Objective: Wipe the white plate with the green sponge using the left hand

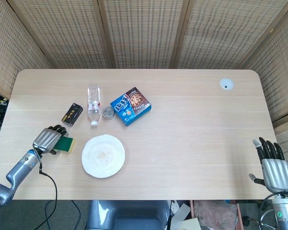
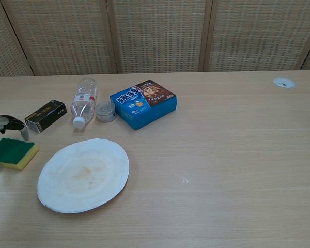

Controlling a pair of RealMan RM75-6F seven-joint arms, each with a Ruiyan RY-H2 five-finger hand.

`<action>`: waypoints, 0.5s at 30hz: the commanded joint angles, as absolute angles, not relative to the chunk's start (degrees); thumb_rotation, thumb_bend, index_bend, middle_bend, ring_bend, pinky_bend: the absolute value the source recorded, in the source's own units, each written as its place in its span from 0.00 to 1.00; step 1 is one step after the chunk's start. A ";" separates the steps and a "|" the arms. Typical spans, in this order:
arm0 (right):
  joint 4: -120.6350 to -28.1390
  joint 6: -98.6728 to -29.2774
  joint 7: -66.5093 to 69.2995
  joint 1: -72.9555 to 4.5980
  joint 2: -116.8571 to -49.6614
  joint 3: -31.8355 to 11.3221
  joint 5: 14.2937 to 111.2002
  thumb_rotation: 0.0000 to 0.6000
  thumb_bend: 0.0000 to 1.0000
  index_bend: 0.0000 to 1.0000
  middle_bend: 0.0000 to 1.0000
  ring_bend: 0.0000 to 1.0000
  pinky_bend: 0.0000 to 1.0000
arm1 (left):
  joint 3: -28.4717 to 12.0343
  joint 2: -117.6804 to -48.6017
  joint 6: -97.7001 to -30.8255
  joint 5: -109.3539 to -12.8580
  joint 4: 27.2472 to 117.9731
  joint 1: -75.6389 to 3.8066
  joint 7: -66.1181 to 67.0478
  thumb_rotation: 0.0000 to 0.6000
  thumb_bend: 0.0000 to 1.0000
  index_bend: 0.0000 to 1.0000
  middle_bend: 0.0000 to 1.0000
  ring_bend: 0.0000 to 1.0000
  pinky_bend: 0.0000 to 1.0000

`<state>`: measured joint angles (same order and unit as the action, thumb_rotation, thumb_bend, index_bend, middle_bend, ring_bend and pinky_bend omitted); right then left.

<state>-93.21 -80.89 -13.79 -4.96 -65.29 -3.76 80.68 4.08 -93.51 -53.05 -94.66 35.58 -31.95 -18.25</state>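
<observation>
We are at the pickup step: our left hand (image 1: 48, 140) lies over the green sponge (image 2: 11, 153), which sits on the desk (image 1: 192, 120) just left of the white plate (image 2: 83, 174), though we cannot tell whether the fingers have closed on it. Our right hand (image 1: 271, 167) hangs empty with fingers apart off the desk's near right corner. Next, we judge, comes a firm grasp, a lift and a short carry right onto the stained plate.

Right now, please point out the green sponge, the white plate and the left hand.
green sponge (image 2: 9, 150), chest view, on its green top face.
white plate (image 1: 103, 155), head view, on its stained middle.
left hand (image 1: 46, 139), head view, on the silver back of the hand.
</observation>
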 commanded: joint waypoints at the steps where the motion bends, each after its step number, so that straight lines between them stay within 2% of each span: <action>1: -93.22 -80.86 -13.45 -5.01 -65.21 -3.75 80.73 1.00 0.00 0.00 0.00 0.00 0.00 | 4.26 -93.95 -53.26 -94.33 35.19 -32.03 -18.71 1.00 0.00 0.34 0.27 0.19 0.32; 6: -93.19 -80.90 -13.08 -5.03 -65.13 -3.71 80.86 1.00 0.00 0.00 0.00 0.00 0.00 | 4.13 -94.12 -55.12 -93.97 34.80 -31.85 -18.71 1.00 0.00 0.44 0.35 0.26 0.38; 10: -93.29 -80.94 -12.77 -5.03 -64.98 -3.70 80.89 1.00 0.00 0.00 0.00 0.00 0.00 | 4.07 -93.29 -57.32 -93.97 35.83 -31.73 -18.91 1.00 0.00 0.47 0.38 0.29 0.40; 15: -93.53 -81.04 -12.47 -5.00 -64.75 -3.74 80.87 1.00 0.00 0.00 0.00 0.00 0.00 | 4.17 -89.13 -64.39 -96.68 42.79 -32.70 -15.17 1.00 0.01 0.50 0.39 0.31 0.43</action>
